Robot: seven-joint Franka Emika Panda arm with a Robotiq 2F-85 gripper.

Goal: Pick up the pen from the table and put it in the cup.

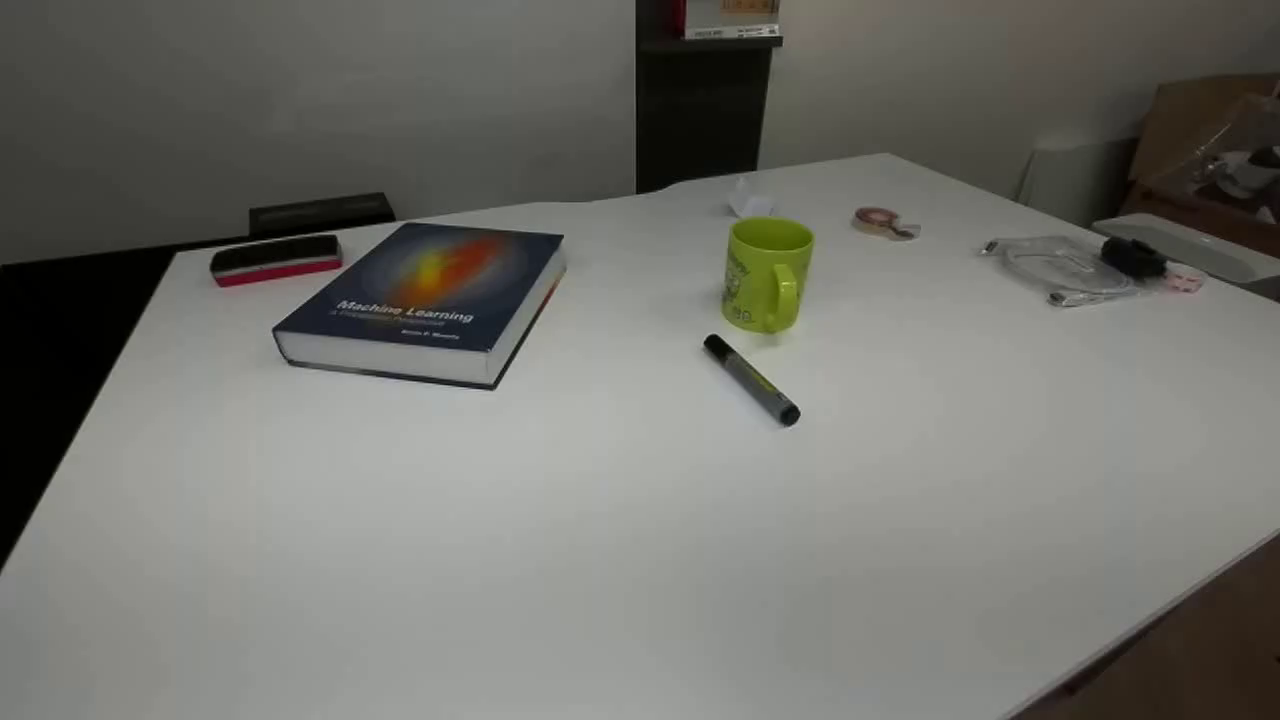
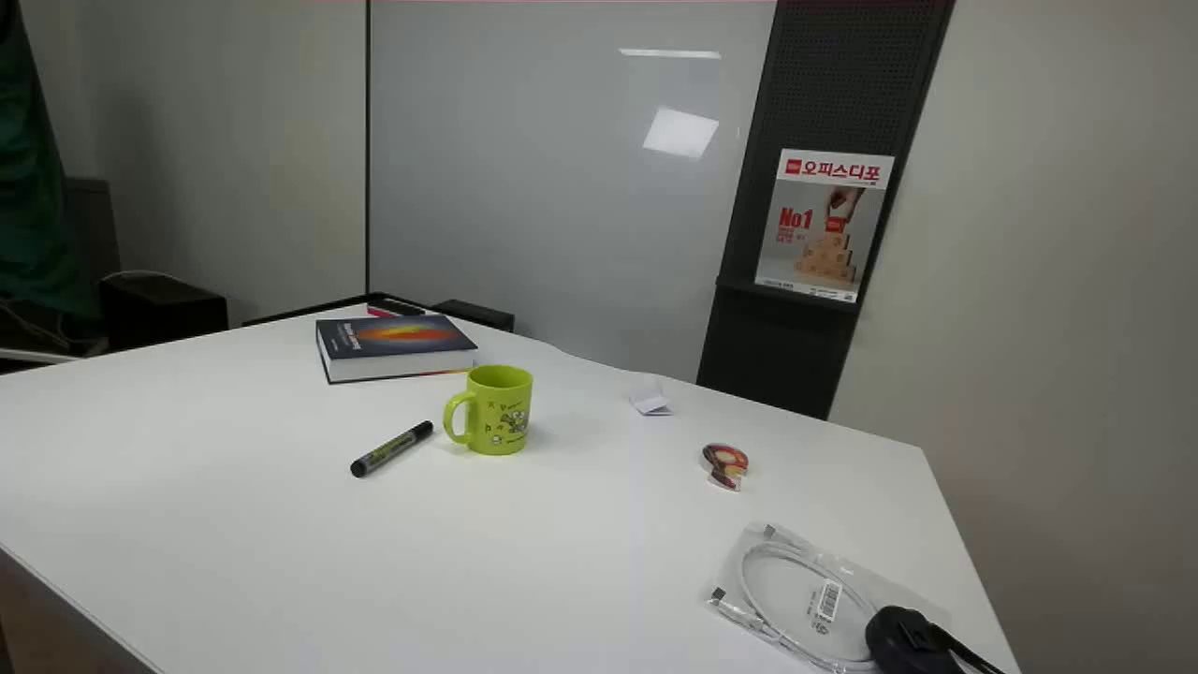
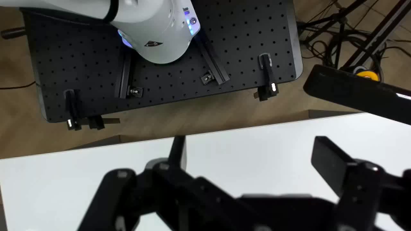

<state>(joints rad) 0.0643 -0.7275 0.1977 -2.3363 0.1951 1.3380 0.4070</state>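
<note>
The pen (image 1: 752, 380) is a dark marker with a grey body and black ends. It lies flat on the white table (image 1: 480, 560), and also shows in an exterior view (image 2: 392, 450). The lime-green cup (image 1: 748, 280) stands upright close to the pen, apart from it, with its opening up; it also shows in an exterior view (image 2: 496, 421). My gripper (image 3: 250, 149) shows only in the wrist view. Its fingers are wide apart with nothing between them, over the near table edge. The pen and cup are out of the wrist view.
A thick book (image 1: 430, 285) and a red-and-black flat object (image 1: 276, 260) lie beyond the pen. A tape roll (image 2: 725, 465), folded paper (image 2: 650, 398) and a bagged cable (image 2: 814, 599) with a black object (image 2: 906, 641) are on the table. The wrist view shows the robot's mounting plate (image 3: 244, 41).
</note>
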